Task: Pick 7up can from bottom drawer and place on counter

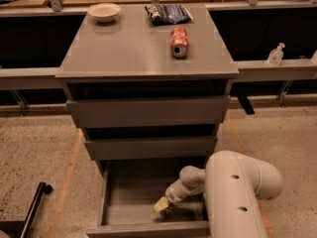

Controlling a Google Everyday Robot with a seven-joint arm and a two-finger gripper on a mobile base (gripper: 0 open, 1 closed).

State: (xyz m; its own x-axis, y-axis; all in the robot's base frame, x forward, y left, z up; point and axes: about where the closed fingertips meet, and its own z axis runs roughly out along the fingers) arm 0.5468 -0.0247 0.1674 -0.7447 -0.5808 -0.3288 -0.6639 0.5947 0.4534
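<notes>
The bottom drawer (pixel 130 191) of the grey cabinet is pulled open, and its grey tray floor shows. My white arm reaches down from the lower right into it. My gripper (pixel 162 206) is low over the drawer floor, near the middle of the drawer's front. The 7up can does not show; if it is in the drawer, the gripper and arm hide it. The counter (pixel 133 48) is the flat grey top of the cabinet, well above the gripper.
On the counter lie a red-orange can (pixel 179 41) on its side, a dark snack bag (pixel 167 14) and a pale bowl (pixel 104 12). The two upper drawers (pixel 148 112) stand slightly open. A small bottle (pixel 275 54) stands on the right ledge. A black bar (pixel 32 206) is at lower left.
</notes>
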